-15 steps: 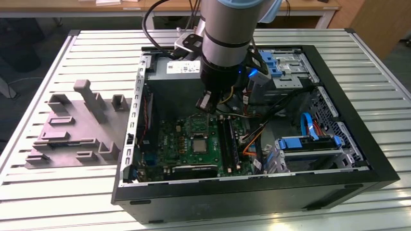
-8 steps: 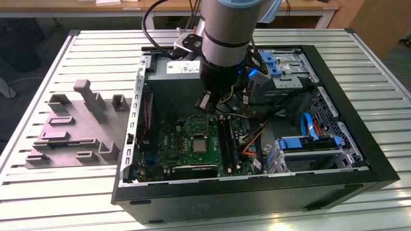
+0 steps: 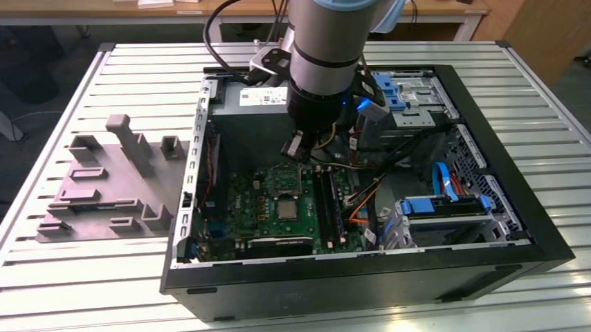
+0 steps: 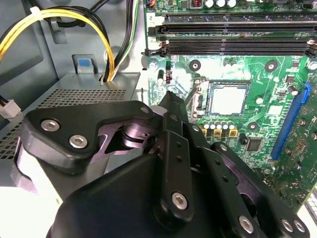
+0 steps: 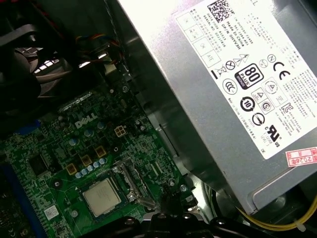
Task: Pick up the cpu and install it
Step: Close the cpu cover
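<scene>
My arm hangs over the open black desktop computer case (image 3: 480, 242), which lies on its side on a slatted pale metal tabletop (image 3: 83, 277), my black gripper (image 4: 171, 96) lowered above the green motherboard (image 3: 277, 214). My jaws look drawn together to a narrow tip in the second wrist view, with nothing between them. The cpu, a small flat square chip with a pale silvery-white metal top (image 4: 228, 98), sits inside the dark square socket with a metal frame (image 4: 200, 101) on the board, flat and square to its frame; in the first wrist view the same chip (image 5: 101, 197) lies just beside my gripper's tip, apart from it. Long black memory slots (image 4: 233, 44) run past the socket. The big grey power supply box with a white label (image 5: 237, 89) stands near my wrist, with yellow and black cables (image 4: 69, 20) looping beside it. A grey moulded fixture with upright pegs (image 3: 111, 183) rests on the tabletop at the exterior view's left of the case.
</scene>
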### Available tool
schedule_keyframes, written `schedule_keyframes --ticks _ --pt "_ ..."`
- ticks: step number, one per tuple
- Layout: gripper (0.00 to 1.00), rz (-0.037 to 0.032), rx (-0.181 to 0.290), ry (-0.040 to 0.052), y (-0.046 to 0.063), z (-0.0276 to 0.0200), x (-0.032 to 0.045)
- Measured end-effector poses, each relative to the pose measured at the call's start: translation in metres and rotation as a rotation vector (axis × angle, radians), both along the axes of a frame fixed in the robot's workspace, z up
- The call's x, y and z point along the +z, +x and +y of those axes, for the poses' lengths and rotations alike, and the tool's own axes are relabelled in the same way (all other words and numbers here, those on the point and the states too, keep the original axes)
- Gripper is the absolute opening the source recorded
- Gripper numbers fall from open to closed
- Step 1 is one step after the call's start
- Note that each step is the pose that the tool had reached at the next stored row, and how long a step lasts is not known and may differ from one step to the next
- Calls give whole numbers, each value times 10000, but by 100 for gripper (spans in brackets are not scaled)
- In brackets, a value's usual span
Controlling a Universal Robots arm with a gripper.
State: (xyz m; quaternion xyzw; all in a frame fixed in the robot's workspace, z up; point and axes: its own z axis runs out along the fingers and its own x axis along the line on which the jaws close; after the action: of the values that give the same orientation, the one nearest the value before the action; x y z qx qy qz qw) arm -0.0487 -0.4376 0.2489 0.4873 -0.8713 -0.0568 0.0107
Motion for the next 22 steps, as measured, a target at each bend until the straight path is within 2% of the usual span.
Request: schedule_keyframes --ticks 6,13,18,22 --pt "11 1 43 -3 -1 -25 1" --pt "11 0 159 -63 -6 -72 1" --pt "11 1 198 -183 -6 -80 0" --pt "11 2 218 -351 -8 -83 0"
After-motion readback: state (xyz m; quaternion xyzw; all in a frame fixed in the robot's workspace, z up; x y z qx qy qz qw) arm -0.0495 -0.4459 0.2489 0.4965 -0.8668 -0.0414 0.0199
